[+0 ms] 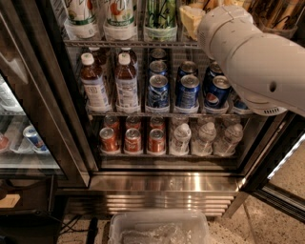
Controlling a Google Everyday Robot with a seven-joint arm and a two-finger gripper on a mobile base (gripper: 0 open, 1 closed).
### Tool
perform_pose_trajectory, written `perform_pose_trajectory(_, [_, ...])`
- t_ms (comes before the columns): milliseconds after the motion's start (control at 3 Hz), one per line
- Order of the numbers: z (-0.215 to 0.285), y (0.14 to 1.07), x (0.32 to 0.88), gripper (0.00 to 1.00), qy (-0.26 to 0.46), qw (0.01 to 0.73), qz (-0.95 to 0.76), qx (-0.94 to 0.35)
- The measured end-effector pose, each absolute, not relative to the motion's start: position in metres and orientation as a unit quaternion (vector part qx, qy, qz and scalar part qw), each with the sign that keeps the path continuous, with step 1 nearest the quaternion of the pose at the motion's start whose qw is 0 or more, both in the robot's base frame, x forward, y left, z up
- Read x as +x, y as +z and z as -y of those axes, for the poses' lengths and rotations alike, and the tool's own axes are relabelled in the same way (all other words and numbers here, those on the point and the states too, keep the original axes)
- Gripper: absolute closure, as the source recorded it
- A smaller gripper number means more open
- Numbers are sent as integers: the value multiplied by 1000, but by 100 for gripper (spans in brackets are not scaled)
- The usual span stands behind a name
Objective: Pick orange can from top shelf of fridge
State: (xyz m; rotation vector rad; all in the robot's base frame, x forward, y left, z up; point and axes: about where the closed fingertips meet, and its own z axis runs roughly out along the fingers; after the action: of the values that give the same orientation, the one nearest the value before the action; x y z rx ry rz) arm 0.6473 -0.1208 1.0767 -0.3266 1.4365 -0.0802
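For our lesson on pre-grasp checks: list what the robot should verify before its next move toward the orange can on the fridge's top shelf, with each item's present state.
1. Fridge door open: ok.
2. Orange can present on top shelf: ok, though partly behind the arm.
3. Gripper in sight: not ok, hidden past the arm, up by the top shelf.
4. Grip on can: cannot tell.
5. Neighbouring green can upright: ok.

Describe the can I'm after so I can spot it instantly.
In the fridge, find the top shelf, just right of the tall green can. There is the orange can, half hidden by the white arm; the hand is out of view. It is golden, like the cans further right; its left neighbours are green or white-labelled.
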Motion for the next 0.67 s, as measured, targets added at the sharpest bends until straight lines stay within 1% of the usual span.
perform_pose_trajectory(333, [116, 1066, 652, 68, -25, 727, -669, -152])
perform_pose_trajectory(667, [115, 1068, 653, 92, -23, 725, -671, -153])
